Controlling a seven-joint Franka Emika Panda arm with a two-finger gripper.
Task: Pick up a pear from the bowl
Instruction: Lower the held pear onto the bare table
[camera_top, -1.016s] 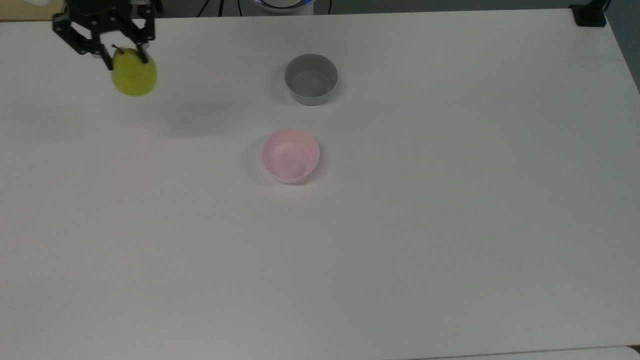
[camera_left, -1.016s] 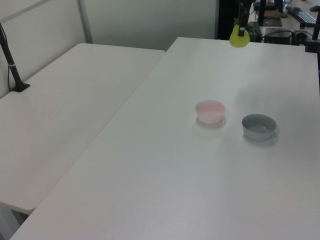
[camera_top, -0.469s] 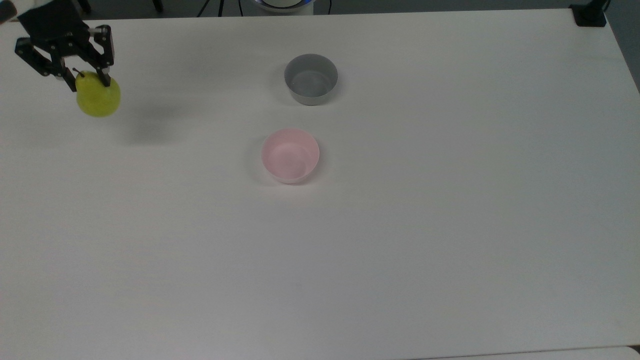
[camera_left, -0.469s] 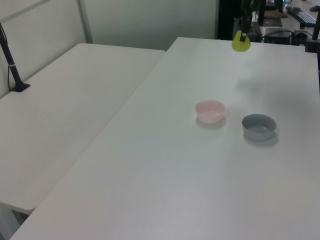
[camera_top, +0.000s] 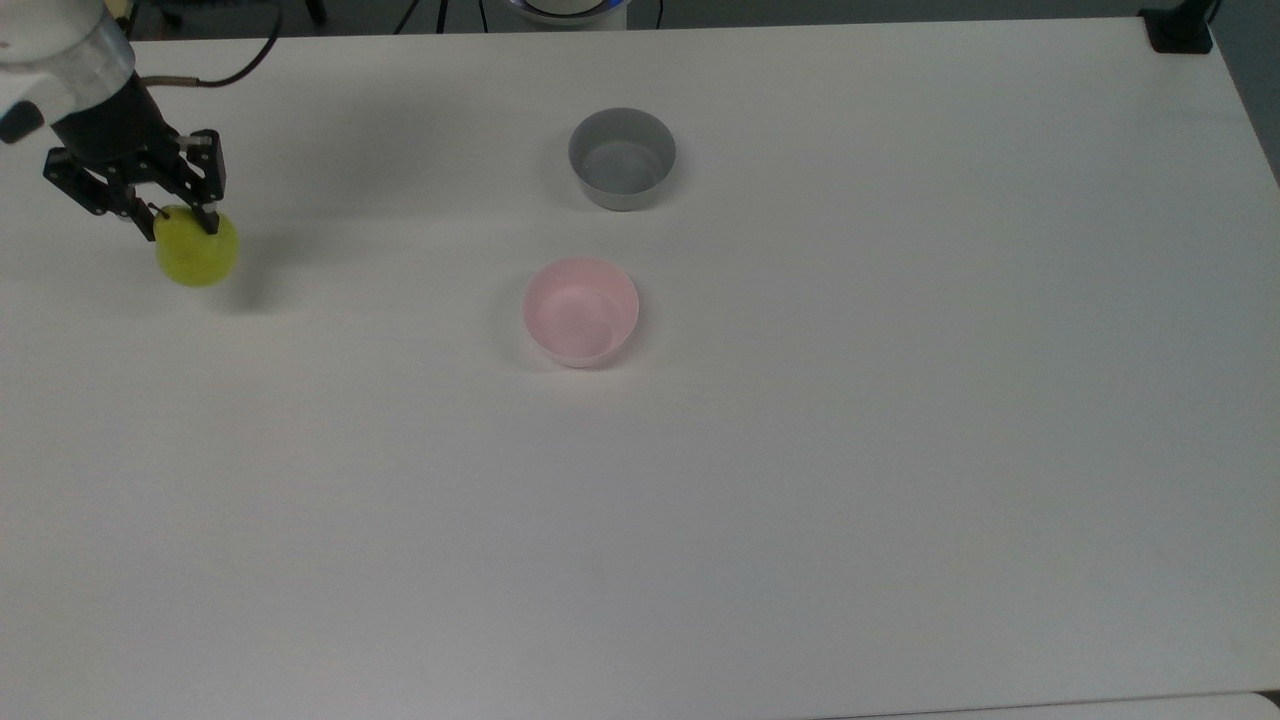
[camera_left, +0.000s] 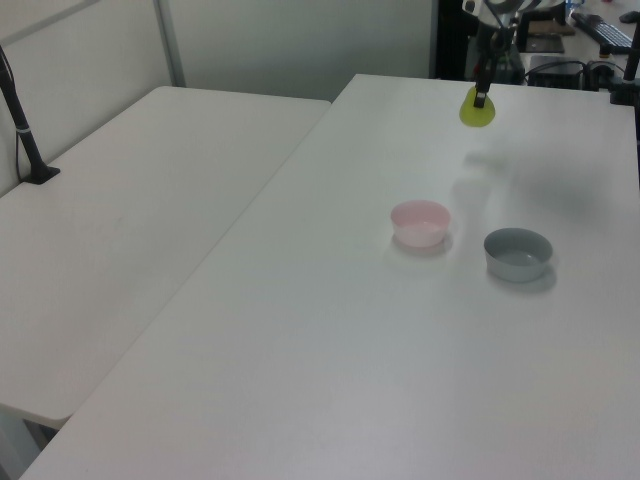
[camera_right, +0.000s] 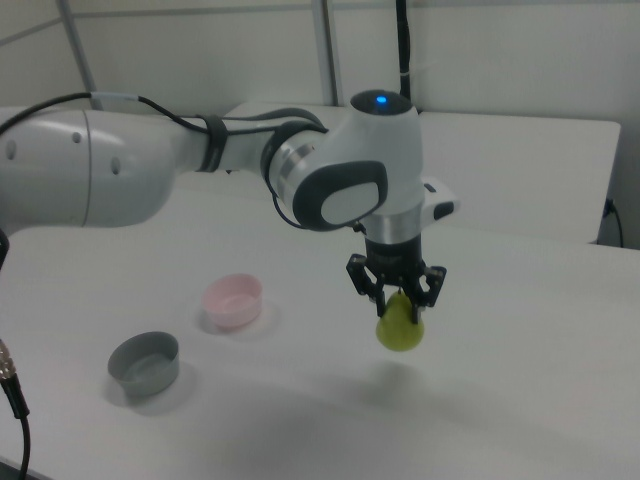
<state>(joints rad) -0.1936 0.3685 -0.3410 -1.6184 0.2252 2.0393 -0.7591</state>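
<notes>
gripper (camera_top: 180, 218) clamped on the pear's (camera_top: 196, 254) top; pear hanging beneath it above the table (camera_top: 800, 500); bowl (camera_top: 581, 310) well apart

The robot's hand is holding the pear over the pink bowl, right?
Not quite. The hand is holding the pear, but not over the pink bowl. In the top view it hangs far off toward the top view's left, above bare table.

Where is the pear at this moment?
The pear hangs in the gripper near the top view's left edge, above the table, far to the left of the pink bowl.
</notes>
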